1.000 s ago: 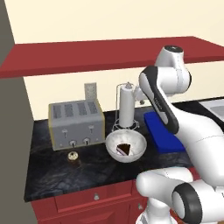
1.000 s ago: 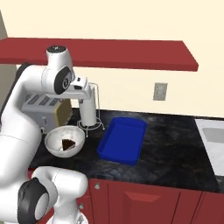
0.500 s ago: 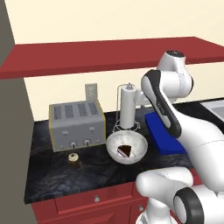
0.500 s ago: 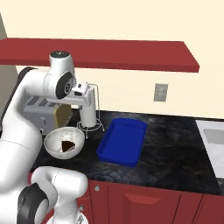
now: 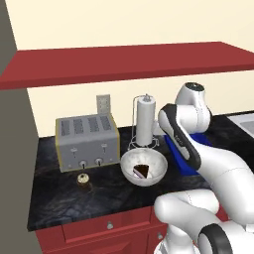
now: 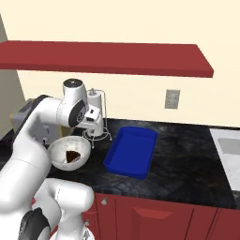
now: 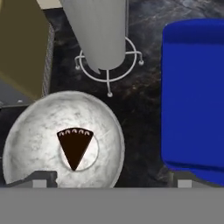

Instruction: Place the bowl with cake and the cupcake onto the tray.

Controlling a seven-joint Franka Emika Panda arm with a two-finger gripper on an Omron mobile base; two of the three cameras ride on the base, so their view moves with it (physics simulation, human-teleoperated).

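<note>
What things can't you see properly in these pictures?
- Tray: left base view, mostly behind the arm.
- Toaster: right base view, mostly behind the arm.
- Fingers: hand view, just the tips peek up.
- Cupcake: left base view, too small for frosting detail.

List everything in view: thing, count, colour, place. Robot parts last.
bowl: 1, grey-white with a dark cake wedge inside, on the counter in front of the paper towel holder, left of the tray.
cupcake: 1, brown with tan top, on the counter in front of the toaster.
tray: 1, bright blue, on the counter right of the bowl, nothing in it.
toaster: 1, grey, at the back left of the counter.
paper towel holder: 1, white roll on a wire stand, behind the bowl.
outlet: 2, grey, on the wall.
shelf: 1, dark red, above the counter.
counter: 1, black marbled, over red cabinets.
sink: 1, pale, at the counter's right end.
gripper: 1, grey tips spread apart, above the bowl's right rim, holding nothing.
</note>
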